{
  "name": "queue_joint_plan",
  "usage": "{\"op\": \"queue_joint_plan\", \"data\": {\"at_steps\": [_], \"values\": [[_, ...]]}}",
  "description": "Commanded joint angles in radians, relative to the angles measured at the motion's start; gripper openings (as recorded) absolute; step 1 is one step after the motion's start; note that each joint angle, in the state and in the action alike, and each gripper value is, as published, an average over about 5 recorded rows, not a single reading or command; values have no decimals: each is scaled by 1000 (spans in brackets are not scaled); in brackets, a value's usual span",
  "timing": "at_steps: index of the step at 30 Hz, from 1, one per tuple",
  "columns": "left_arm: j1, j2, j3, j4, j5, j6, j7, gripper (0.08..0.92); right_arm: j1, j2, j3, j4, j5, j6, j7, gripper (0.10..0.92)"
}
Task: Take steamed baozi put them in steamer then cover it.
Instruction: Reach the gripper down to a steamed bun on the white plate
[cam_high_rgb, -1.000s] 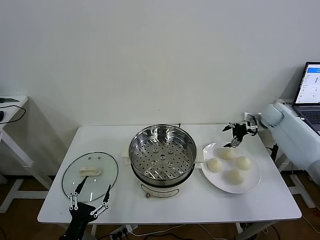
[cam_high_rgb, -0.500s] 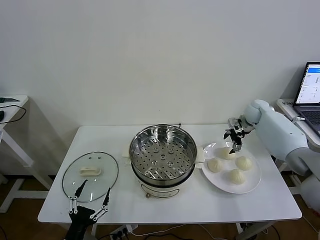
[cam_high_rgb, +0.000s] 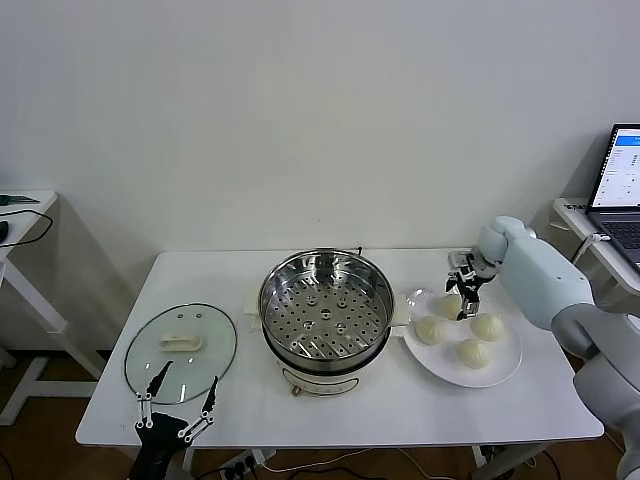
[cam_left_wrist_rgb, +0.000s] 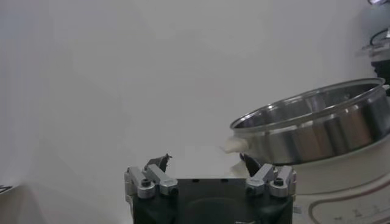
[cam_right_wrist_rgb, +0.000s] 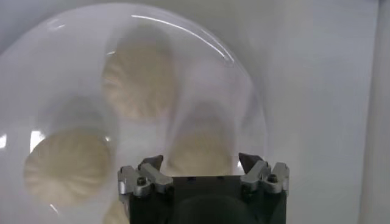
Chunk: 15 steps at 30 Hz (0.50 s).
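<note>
right gripper (cam_high_rgb: 462, 291) spread wide, empty, over a plated steamed baozi (cam_high_rgb: 447, 305).

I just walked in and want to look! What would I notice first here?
The round shiny steel steamer stands open in the middle of the white table. To its right, the right gripper, jaws open, hovers over small cream-white pleated buns on a flat white plate.
</note>
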Motion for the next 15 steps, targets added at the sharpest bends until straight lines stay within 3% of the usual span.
{"op": "queue_joint_plan", "data": {"at_steps": [1,4,10,15], "values": [[1,-1,1,4,-2,4,-1,823,-8,10,7,-20,-18,2,15,823],[1,-3,1,10,-1,5,-3,823,-9,10,8,-21,-22,2,21,804],[1,-6,-5,3,-2,6,-9,823,-14,4,7,-8,-24,3,34,671],[0,-8,-8,3,-2,6,-12,823,-17,-12,4,30,-16,9,62,622]]}}
